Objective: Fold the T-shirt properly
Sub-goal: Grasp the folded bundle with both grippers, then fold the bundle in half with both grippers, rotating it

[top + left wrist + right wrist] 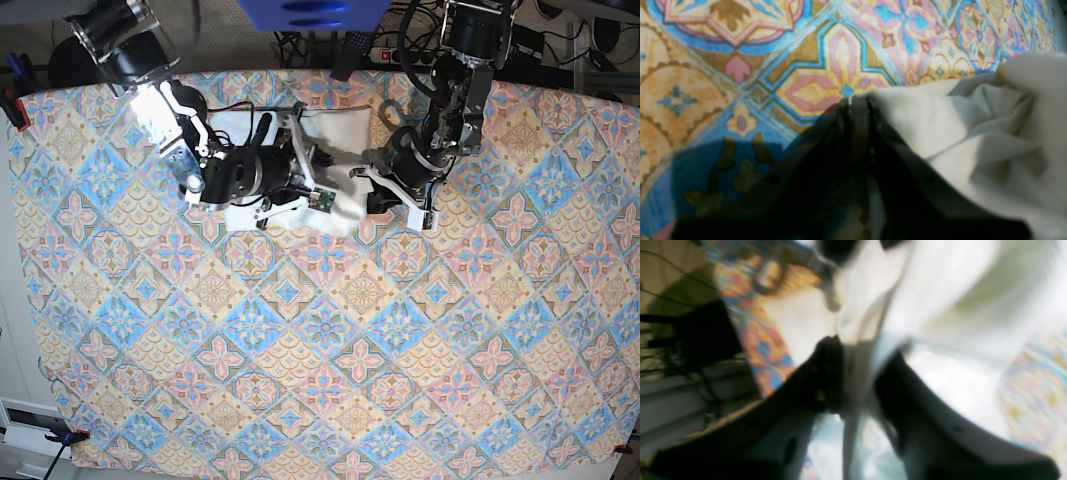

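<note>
Notice your T-shirt [335,165] is bunched into a rumpled white heap near the far edge of the patterned table [330,340]. Your left claw [858,100] is clenched on its edge; your right claw [857,366] stands parted around a fold.

No writing, label, brand, number or sign can be read in any of the three views. The T-shirt [335,165] shows only plain white cloth in the base view, bunched near the far edge of the patterned tablecloth [330,360], and both wrist views show the same bare white fabric, the right one badly blurred. The tablecloth carries only ornamental tile motifs in blue, pink and orange, with no lettering among them.
</note>
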{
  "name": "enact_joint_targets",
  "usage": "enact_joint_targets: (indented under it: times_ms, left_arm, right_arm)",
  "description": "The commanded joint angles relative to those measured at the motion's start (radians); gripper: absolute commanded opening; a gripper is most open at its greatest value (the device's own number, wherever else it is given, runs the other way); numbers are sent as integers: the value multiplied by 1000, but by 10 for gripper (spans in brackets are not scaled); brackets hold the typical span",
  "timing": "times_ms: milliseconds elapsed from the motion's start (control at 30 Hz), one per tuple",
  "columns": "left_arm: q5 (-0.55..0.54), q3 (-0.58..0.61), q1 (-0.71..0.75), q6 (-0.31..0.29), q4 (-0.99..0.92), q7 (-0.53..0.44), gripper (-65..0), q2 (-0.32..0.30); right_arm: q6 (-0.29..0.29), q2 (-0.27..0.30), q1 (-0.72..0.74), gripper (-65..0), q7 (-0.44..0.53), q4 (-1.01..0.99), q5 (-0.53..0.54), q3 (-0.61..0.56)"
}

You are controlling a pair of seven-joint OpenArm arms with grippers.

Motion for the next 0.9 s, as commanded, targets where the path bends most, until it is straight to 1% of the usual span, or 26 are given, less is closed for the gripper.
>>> enact_joint_targets:
  times_ms: [0,67,100,200,267,333,400,500,567,633,700,800,867]
  left_arm:
    - [54,11,23,41,-25,130,-623,5]
    - [54,8,23,41,-25,130,-623,4]
    - [53,8,23,41,-24,130,-623,2]
    - [53,5,23,41,-18,130,-623,-4]
    - [40,5,27,41,8,130,-624,-27]
    - [4,-15,53,41,51,130,-624,-53]
    - [-44,-61,76,41,93,136,-623,-80]
    - [-99,-103,112,41,153,138,-623,-120]
    - [-124,-106,147,41,208,145,-623,-153]
    - [-145,-107,184,41,285,170,-623,-194]
    - [-167,-136,233,41,363,179,-623,-220]
    - [-191,-199,314,41,473,182,-623,-228]
    - [-191,-204,345,41,519,184,-623,-228]
  right_arm:
    - [9,-1,19,-443,17,11,22,0]
    - [9,-1,22,-384,17,17,22,3]
    - [9,5,19,-370,17,23,24,3]
    - [9,6,19,-368,16,92,24,6]
    - [9,6,14,-368,16,151,25,25]
    - [9,6,0,-368,16,194,41,62]
    - [9,18,-43,-368,17,201,85,117]
    - [9,71,-92,-368,23,203,143,227]
    - [9,75,-113,-368,23,203,179,330]
    - [9,75,-109,-369,25,194,183,399]
    - [9,74,-93,-369,42,184,182,419]
    - [9,74,-67,-369,91,131,179,433]
    - [9,74,-61,-378,102,86,159,434]
